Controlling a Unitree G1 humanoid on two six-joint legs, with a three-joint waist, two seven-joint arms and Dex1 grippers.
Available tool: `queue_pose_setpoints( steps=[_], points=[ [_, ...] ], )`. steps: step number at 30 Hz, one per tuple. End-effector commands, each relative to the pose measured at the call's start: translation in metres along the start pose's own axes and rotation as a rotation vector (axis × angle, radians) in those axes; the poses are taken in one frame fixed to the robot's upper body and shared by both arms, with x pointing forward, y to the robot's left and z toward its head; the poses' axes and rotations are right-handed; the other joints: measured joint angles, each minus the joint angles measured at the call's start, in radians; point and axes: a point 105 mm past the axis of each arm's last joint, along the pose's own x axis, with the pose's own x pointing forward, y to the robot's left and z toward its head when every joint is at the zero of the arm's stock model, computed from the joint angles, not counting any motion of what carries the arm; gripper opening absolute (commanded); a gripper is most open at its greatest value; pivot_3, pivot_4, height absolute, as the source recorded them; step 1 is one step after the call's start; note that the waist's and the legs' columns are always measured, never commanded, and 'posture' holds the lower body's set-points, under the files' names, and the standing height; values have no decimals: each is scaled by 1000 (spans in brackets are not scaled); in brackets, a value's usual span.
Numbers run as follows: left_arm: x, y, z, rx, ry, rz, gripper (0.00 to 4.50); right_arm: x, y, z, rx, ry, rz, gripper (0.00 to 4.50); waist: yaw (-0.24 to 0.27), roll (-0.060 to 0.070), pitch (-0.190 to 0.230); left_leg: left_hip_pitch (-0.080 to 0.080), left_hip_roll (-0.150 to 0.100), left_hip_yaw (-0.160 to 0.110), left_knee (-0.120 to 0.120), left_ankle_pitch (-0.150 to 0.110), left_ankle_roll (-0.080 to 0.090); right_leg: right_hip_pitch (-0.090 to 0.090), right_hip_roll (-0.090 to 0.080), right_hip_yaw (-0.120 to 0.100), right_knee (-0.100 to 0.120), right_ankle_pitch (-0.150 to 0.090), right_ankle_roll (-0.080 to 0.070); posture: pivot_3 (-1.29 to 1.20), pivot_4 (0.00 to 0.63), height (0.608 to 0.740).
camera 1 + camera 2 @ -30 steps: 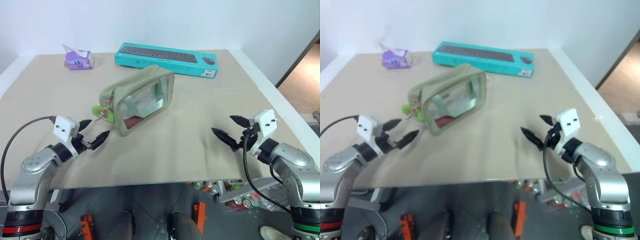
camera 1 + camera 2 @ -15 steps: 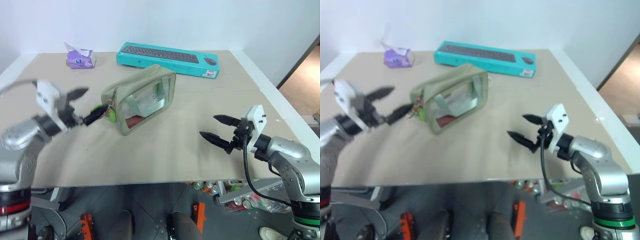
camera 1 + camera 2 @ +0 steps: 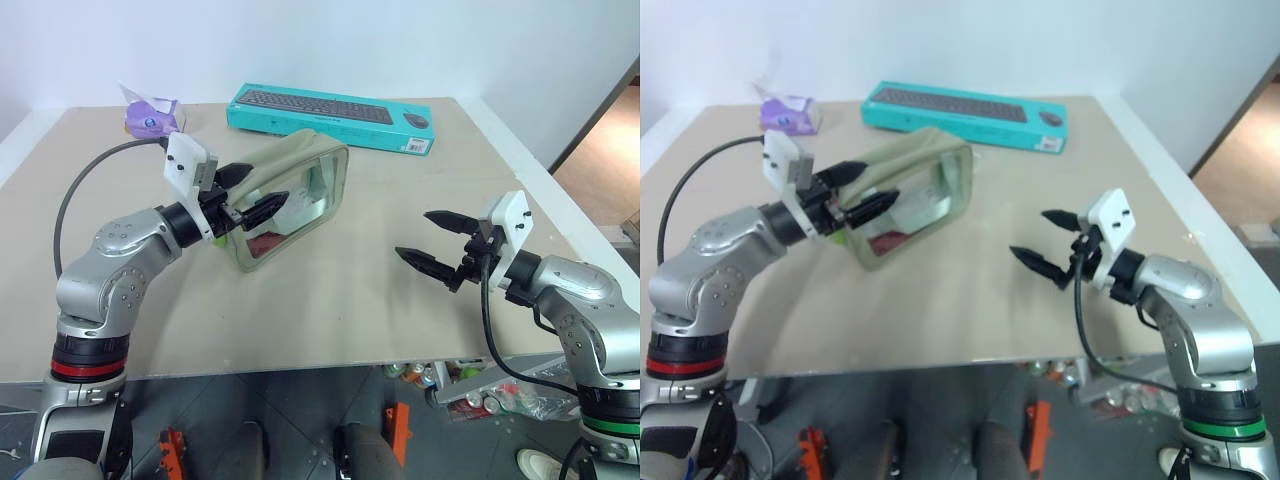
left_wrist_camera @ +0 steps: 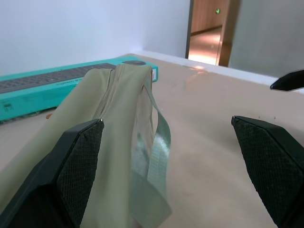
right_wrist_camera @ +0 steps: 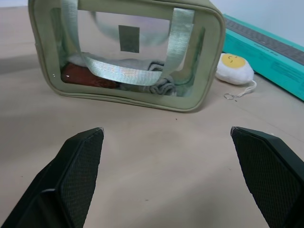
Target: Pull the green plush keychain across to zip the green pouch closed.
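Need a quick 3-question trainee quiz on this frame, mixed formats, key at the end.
1. True or false: the left gripper is shut on the boxy sage-green fabric pouch with clear window.
2. The teal keyboard box lies: A) beyond the pouch, B) between pouch and robot, C) inside the pouch.
3. Fill in: the right gripper holds ____.

Key: 1 false, open over the pouch's near end; 2 A; 3 nothing, open over the tan tabletop.

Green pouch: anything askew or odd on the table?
The green pouch stands skewed to the table edges. A white-and-yellow egg plush lies loose behind it. Nothing spilled or damaged.
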Motion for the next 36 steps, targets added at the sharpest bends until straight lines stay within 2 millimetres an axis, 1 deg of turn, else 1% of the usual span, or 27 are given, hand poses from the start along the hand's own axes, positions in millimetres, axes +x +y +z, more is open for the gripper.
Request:
queue_pose_setpoints(
  steps=[1, 4, 8, 12, 15, 19, 22, 23, 24, 27, 32, 33, 36],
  points=[
    [-9, -3, 24, 59, -72, 27, 4478, -8, -2, 12, -38, -26, -23, 4441, 1, 0, 0, 0, 0, 0, 0, 0, 0, 0, 0, 0, 0, 0, 0, 0, 150, 740],
    [-16, -3, 28, 41, -88, 44, 4478, -9, -2, 11, -35, -21, -29, 4441, 0, 0, 0, 1, 0, 3, 0, 0, 0, 0, 0, 3, 0, 0, 1, 0, 150, 740],
    [-25, 6, 9, 34, -2, 94, 4478, -9, -3, 8, -33, -18, -29, 4441, 0, 0, 0, 2, 0, 6, 0, 0, 0, 0, 0, 6, 0, 1, 1, 0, 150, 740],
    [-30, 8, -4, 27, 34, 126, 4478, -8, -4, 8, -34, -17, -27, 4441, 1, 0, 0, 2, 0, 6, 1, 0, 0, 0, 0, 7, 0, 0, -1, 0, 150, 740],
    [-31, 8, -14, 11, 66, 144, 4478, -7, -5, 6, -34, -14, -25, 4441, 1, 0, 0, 2, -1, 7, 1, 0, 0, 0, 0, 9, 0, 0, -1, 0, 150, 740],
    [-28, 6, -22, 8, 88, 143, 4478, -5, -5, 6, -36, -11, -18, 4441, 1, 0, 0, 2, -1, 7, 1, 0, 0, 0, 0, 9, 0, 0, -1, 0, 150, 740],
    [-26, 6, -24, 10, 93, 146, 3703, -4, -5, 6, -36, -11, -15, 4500, 1, 0, 0, 2, -1, 7, 1, 0, 0, 0, 0, 9, 0, 0, -1, 0, 150, 740],
    [-25, 6, -25, 12, 94, 145, 3322, -3, -5, 6, -37, -11, -14, 4500, 1, 0, 0, 2, -1, 7, 1, 0, 0, 0, 0, 9, 0, 0, -1, 0, 150, 740],
    [-24, 6, -25, 13, 94, 144, 3049, -3, -5, 6, -37, -11, -14, 4500, 1, 0, 0, 2, -1, 7, 1, 0, 0, 0, 0, 9, 0, 0, -1, 0, 150, 740],
    [-21, 7, -24, 15, 88, 138, 1927, -2, -5, 6, -41, -10, -13, 4500, 1, 0, 0, 2, -1, 7, 1, 0, 0, 0, 0, 9, 0, 0, -1, 0, 150, 740],
    [-21, 10, -22, 26, 88, 144, 261, -2, -6, 6, -43, -9, -18, 4500, 1, -1, 0, 2, -1, 7, 2, 0, 0, 0, 0, 9, 0, 0, -1, 0, 150, 740],
    [-22, 10, -22, 30, 88, 146, 17, -2, -6, 6, -43, -9, -19, 4500, 1, -1, 0, 2, -1, 7, 2, 0, 0, 0, 0, 9, 0, 0, -1, 0, 150, 740],
    [-22, 12, -21, 36, 85, 145, 17, -2, -6, 6, -44, -8, -22, 4500, 1, -1, 0, 2, -1, 7, 1, 0, 0, 0, 0, 9, 0, 0, 0, 0, 150, 740]
  ],
)
